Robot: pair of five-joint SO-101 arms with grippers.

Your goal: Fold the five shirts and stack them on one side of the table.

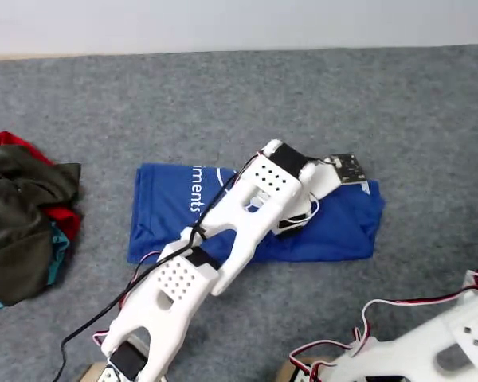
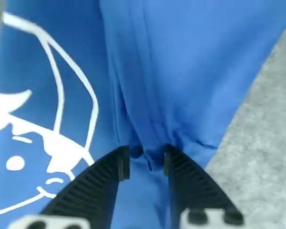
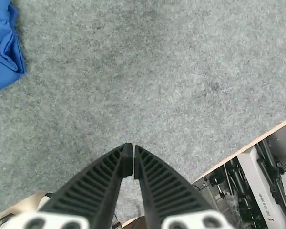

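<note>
From above, the blue shirt (image 1: 169,219) lies flat in the middle of the grey desk (image 1: 319,103), with the left arm (image 1: 223,247) stretched across it. A pile of other shirts (image 1: 20,223) sits at the desk's edge, well apart.

At the left wrist, the left gripper (image 2: 143,161) straddles a ridge of the blue shirt (image 2: 195,71).

At the right wrist, the right gripper (image 3: 133,160) is pressed together over bare desk (image 3: 181,71), with a corner of the blue shirt (image 3: 2,52) farther off

Setting: robotics lab bench (image 3: 269,135). Grey felt mat (image 1: 430,119) covers it, white wall (image 1: 223,24) at 12 o'clock, loose wires (image 1: 382,302) at 5 o'clock.
</note>
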